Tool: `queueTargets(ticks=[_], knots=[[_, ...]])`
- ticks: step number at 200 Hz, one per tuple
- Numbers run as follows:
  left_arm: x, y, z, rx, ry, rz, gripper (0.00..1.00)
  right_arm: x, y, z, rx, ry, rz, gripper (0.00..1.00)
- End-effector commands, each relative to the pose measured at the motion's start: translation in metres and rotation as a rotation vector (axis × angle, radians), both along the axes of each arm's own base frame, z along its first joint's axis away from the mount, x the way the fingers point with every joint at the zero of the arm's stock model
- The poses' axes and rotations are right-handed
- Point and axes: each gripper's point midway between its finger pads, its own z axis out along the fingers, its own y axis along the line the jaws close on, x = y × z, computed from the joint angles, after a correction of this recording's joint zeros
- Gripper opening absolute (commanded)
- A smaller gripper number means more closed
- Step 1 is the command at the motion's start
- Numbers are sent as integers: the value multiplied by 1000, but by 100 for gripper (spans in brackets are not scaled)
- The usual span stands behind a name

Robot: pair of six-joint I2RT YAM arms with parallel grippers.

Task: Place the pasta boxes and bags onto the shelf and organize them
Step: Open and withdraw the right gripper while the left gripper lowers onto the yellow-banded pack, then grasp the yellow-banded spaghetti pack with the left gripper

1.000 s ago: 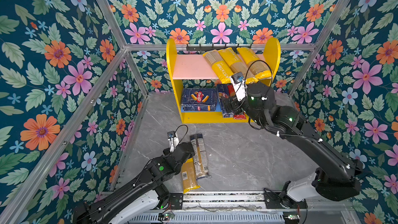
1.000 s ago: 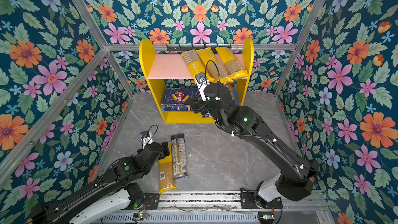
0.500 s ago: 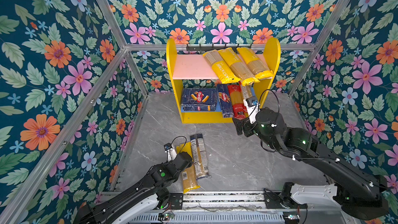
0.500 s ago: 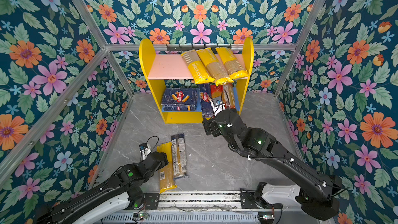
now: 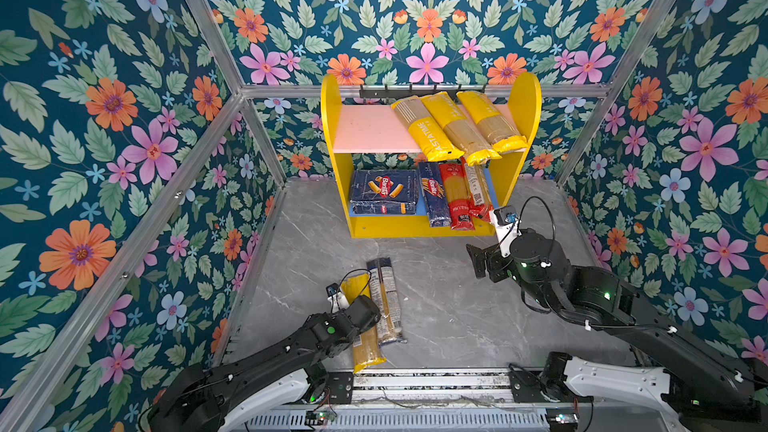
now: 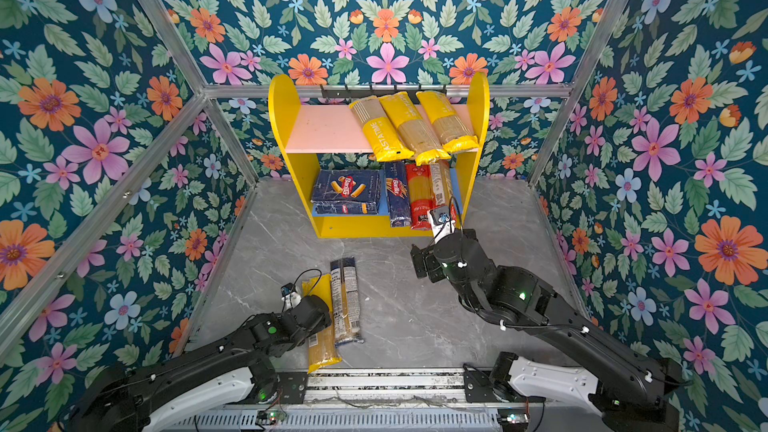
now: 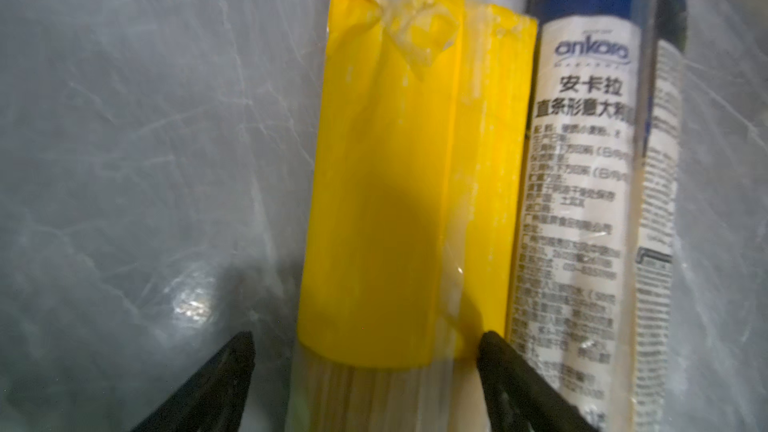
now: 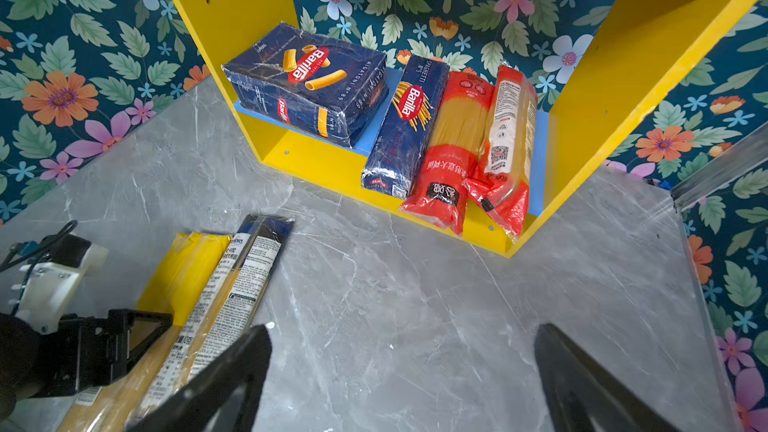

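Observation:
A yellow bag [image 5: 367, 352] and a dark navy bag [image 5: 386, 301] lie side by side on the grey floor in front of the shelf [image 5: 331, 118]. My left gripper [image 7: 365, 344] is open and straddles the yellow bag [image 7: 395, 201]; one fingertip [image 7: 492, 347] sits in the seam against the navy bag [image 7: 582, 160], the other stands clear of the bag. My right gripper [image 5: 478, 259] hangs open and empty over bare floor near the shelf's right foot. On the blue lower board rest the wide pasta box [image 5: 384, 193], the narrow box [image 5: 434, 197] and two red bags [image 5: 456, 195]. Three yellow bags [image 5: 457, 126] lie on the pink board.
Floral walls with aluminium frame bars [image 5: 187, 176] close in the floor on three sides. A metal rail [image 5: 428, 380] runs along the front edge. The left half of the pink board [image 5: 365, 130] is bare.
My right arm drew back from the shelf's lower board, leaving a red bag there, and came down to the front right. My left gripper lowered over the yellow bag and its jaws narrowed slightly.

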Motion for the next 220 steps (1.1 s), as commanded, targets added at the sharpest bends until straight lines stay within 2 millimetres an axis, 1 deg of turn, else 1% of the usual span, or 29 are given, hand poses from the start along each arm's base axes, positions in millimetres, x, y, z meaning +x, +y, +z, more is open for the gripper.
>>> queueTargets(ticks=[1, 10, 31, 56, 79, 92, 116, 138, 147, 155, 160, 166, 177, 193, 220], knots=[[5, -11, -1, -30, -3, -6, 84, -3, -5, -2, 24, 6, -12, 99], [7, -11, -1, -12, -6, -8, 83, -5, -8, -5, 21, 9, -14, 99], [13, -15, -4, 24, -4, -18, 73, -6, -14, -10, 7, 15, -32, 99], [25, -24, -7, 80, -7, -58, 65, -7, -17, -16, 1, 25, -39, 99], [40, -36, -5, 150, -4, -104, 50, -9, -21, -21, -3, 36, -48, 99], [50, -45, -1, 179, -14, -130, 49, -10, -23, -22, 1, 40, -51, 99], [70, -58, 7, 217, -38, -176, 54, -13, -26, -24, 11, 44, -53, 99], [84, -64, 13, 235, -49, -200, 59, -14, -30, -25, 11, 47, -62, 99], [86, -65, 16, 245, -52, -206, 63, -14, -30, -27, 6, 52, -61, 99], [87, -64, 18, 254, -53, -208, 70, -15, -30, -27, 4, 54, -58, 99], [87, -64, 18, 255, -50, -214, 76, -15, -30, -29, 0, 58, -59, 99], [85, -63, 18, 256, -43, -220, 81, -15, -29, -29, -1, 60, -55, 99], [81, -59, 19, 261, -32, -220, 86, -15, -28, -31, -4, 65, -53, 99], [68, -51, 14, 246, -4, -207, 88, -14, -25, -33, -3, 70, -44, 99], [43, -35, 5, 205, 20, -177, 89, -14, -20, -36, 9, 73, -33, 99]])
